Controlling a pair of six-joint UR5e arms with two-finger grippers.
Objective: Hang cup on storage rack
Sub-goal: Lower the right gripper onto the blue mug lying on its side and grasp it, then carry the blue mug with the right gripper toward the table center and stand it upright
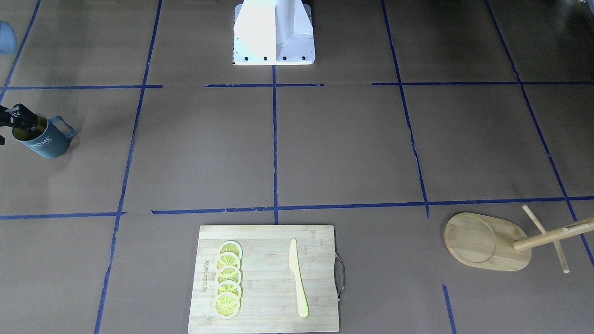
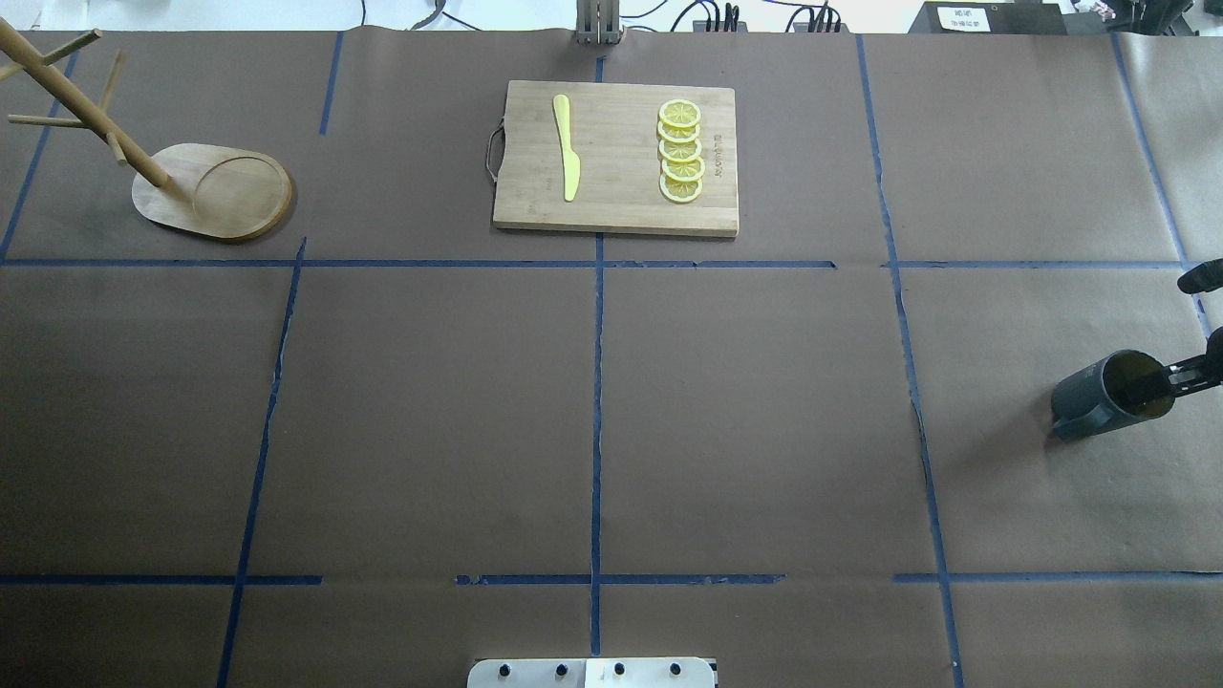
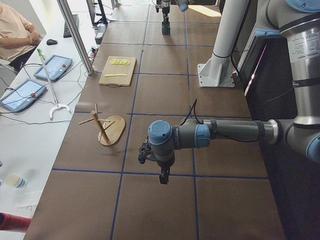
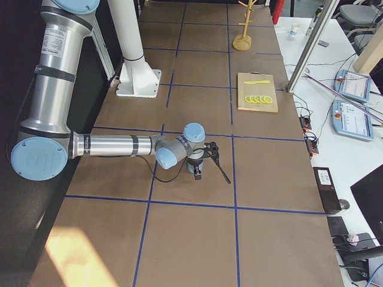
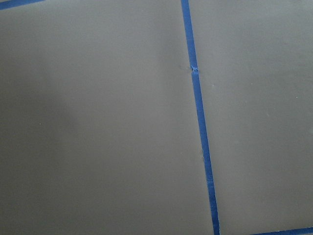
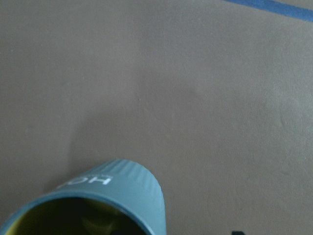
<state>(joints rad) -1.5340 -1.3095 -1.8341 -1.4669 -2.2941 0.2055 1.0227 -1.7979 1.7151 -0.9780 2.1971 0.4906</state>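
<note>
While the cup point(image 2: 1099, 397) stands upright, right claw point(image 2: 1161, 382) closing on its rim, one finger inside

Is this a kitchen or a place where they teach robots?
Most likely a robot lab, not a kitchen. The table is covered in brown paper marked off with blue tape lines, big robot arms are mounted beside it, and a person sits at a side desk with control tablets.

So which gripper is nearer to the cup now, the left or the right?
Right. The right gripper is at the cup, one finger inside its rim. The left gripper hangs over bare table at the opposite end.
</note>
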